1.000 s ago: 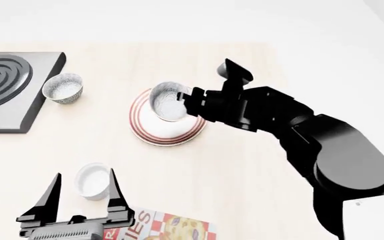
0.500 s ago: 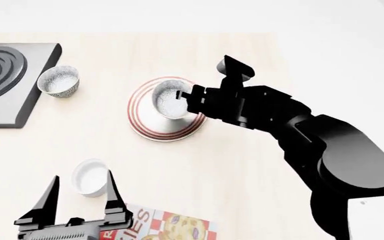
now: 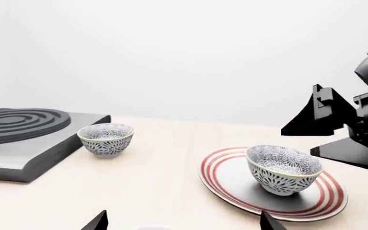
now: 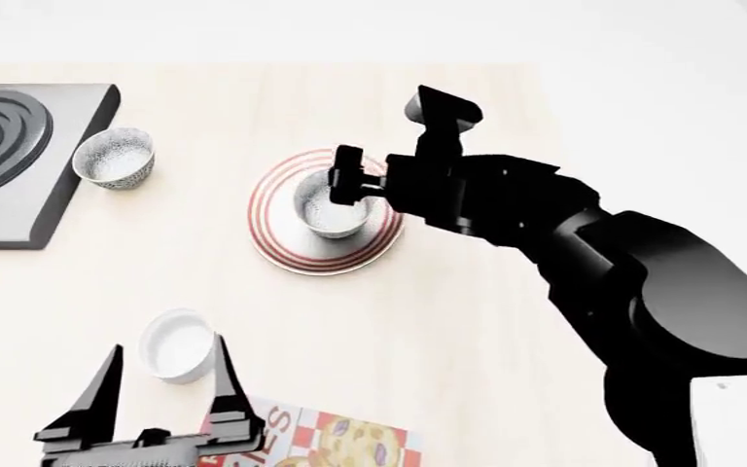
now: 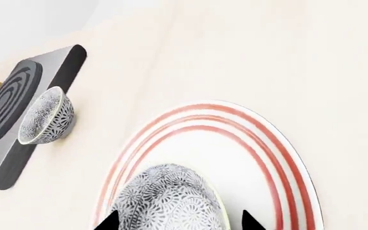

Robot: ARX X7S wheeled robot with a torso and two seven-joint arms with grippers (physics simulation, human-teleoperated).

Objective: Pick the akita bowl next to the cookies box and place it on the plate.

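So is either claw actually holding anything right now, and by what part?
Nothing is held. The bowl sits on the plate, with the right gripper open and clear of it. The left gripper is open too, over the table.

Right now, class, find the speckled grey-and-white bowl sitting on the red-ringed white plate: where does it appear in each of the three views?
Left wrist view: speckled grey-and-white bowl at lower right, upright on the red-ringed white plate.
Head view: the bowl just left of centre, on the plate, the right gripper beside its rim.
Right wrist view: the bowl at the bottom edge.
Shared landmark: the grey stove with dark coil rings.
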